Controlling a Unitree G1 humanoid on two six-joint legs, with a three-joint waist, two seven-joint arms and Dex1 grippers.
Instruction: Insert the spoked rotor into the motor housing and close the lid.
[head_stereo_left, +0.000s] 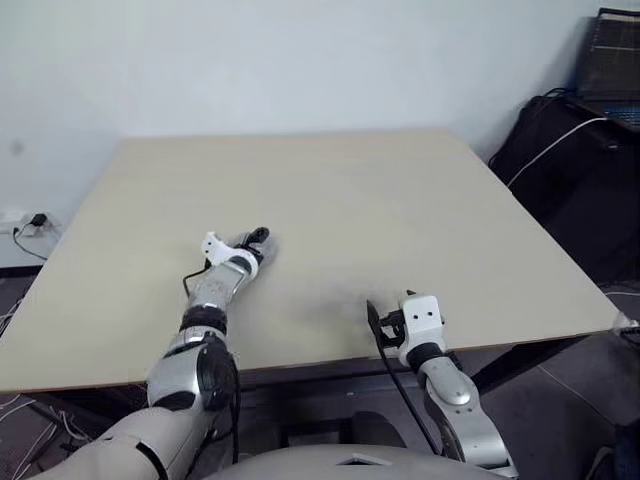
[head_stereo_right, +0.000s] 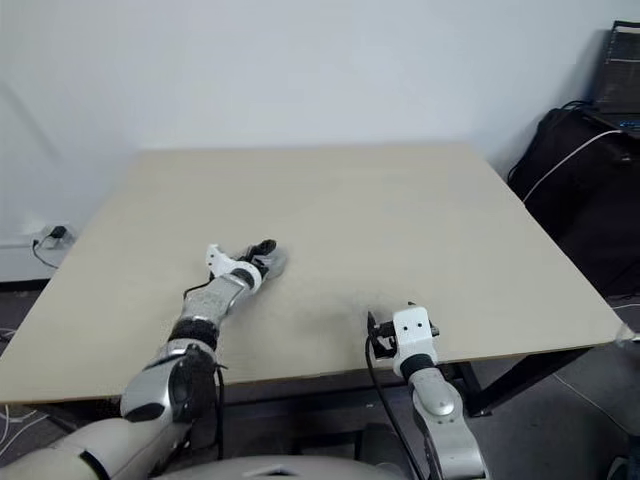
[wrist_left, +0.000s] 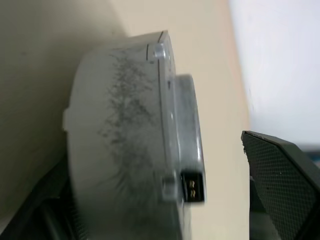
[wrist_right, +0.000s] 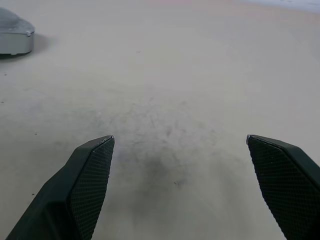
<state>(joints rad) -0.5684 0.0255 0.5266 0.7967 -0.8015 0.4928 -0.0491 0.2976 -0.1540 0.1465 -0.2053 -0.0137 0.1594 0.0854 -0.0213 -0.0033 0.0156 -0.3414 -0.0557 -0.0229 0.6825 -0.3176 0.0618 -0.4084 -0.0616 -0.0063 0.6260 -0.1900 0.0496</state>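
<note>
1 counter (head_stereo_left: 400, 220). 1 silvery-grey motor housing on it, scuffed. 2 robot arms, each with 1 tool: left tool (head_stereo_left: 258, 240), right tool (wrist_right: 185, 185). 1 laptop (head_stereo_left: 612, 65), 1 black bag (head_stereo_left: 570, 170) at side.

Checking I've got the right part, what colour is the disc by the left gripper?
Silvery-grey motor housing, best in the left wrist view.
</note>
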